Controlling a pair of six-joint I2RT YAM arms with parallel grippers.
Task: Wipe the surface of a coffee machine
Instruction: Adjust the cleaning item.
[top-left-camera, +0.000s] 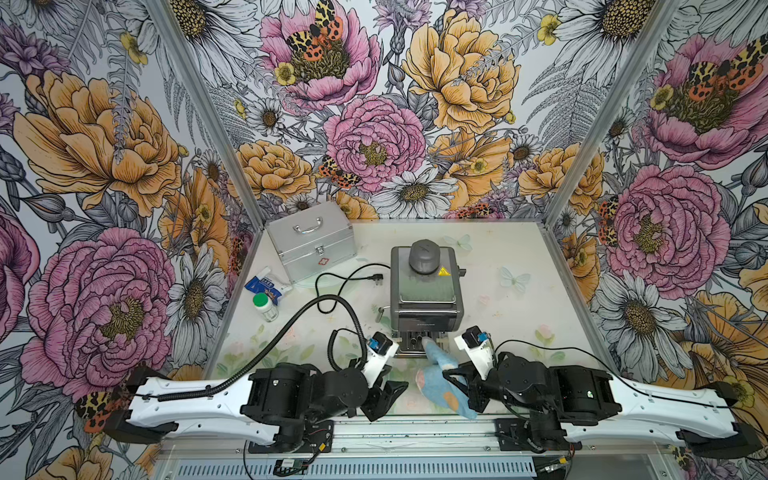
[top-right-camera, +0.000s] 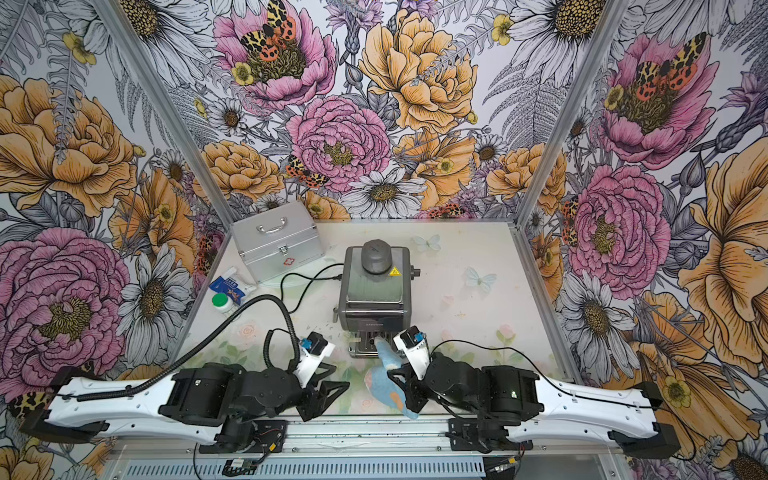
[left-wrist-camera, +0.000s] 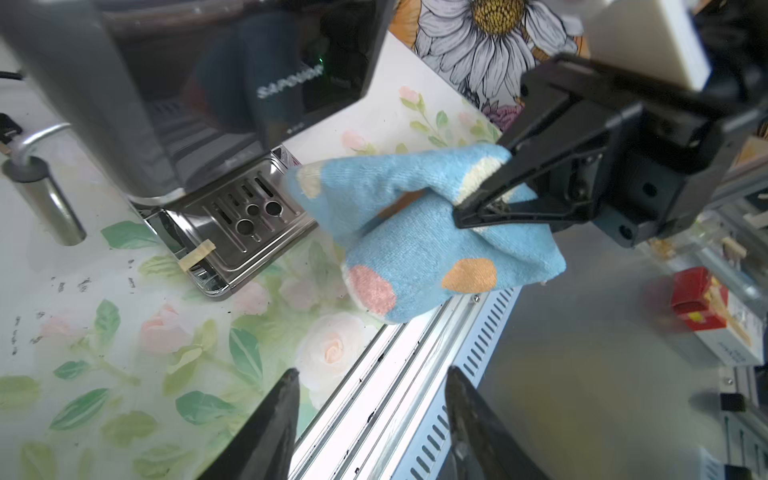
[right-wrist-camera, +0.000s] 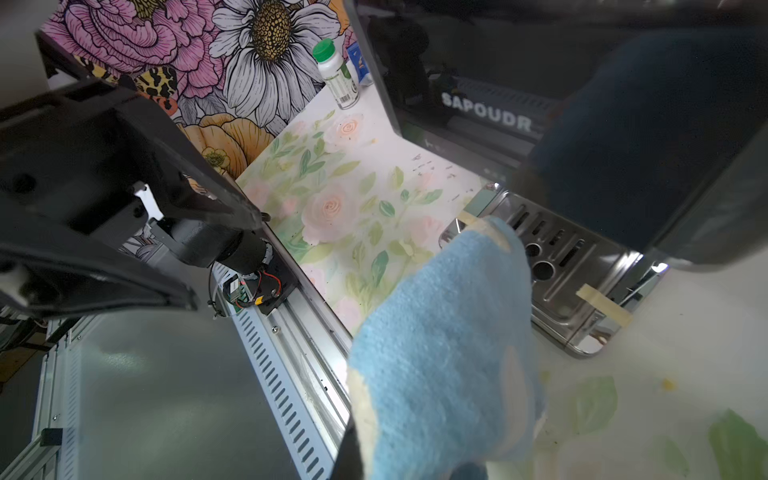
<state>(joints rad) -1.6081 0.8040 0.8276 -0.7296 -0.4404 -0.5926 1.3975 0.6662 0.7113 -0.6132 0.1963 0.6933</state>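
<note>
The coffee machine (top-left-camera: 426, 291) (top-right-camera: 374, 291) is set upright near the middle of the bench (top-left-camera: 519, 324). Its grey domed knob (top-left-camera: 424, 255) is on the far part of its top, with a yellow warning sticker (top-left-camera: 444, 272) just beside it. The steel drip tray (left-wrist-camera: 245, 216) (right-wrist-camera: 573, 266) projects from the near side of the machine. A black cord (top-left-camera: 340, 282) is looped on the bench to its left.

A light blue cloth (top-left-camera: 442, 382) (left-wrist-camera: 415, 232) with pink, orange and cream spots is pinched in the right gripper (left-wrist-camera: 465, 210), whose jaws are pressed together on a fold of it. The cloth is bunched just near of the machine. One pointed end reaches the right part of the drip tray, and in the right wrist view that end (right-wrist-camera: 440, 353) overlaps the tray's slots. Whether it touches the steel cannot be told.

The left gripper (top-left-camera: 386, 401) (left-wrist-camera: 370, 374) is held well above the near edge of the bench, to the left of the cloth and apart from it. Its jaws are spread and nothing lies between them.

At the far left a silver case (top-left-camera: 311, 243) with a handle is seen. A blue packet (top-left-camera: 264, 286) and a green-capped bottle (top-left-camera: 264, 305) lie near of it, well apart from the machine.
</note>
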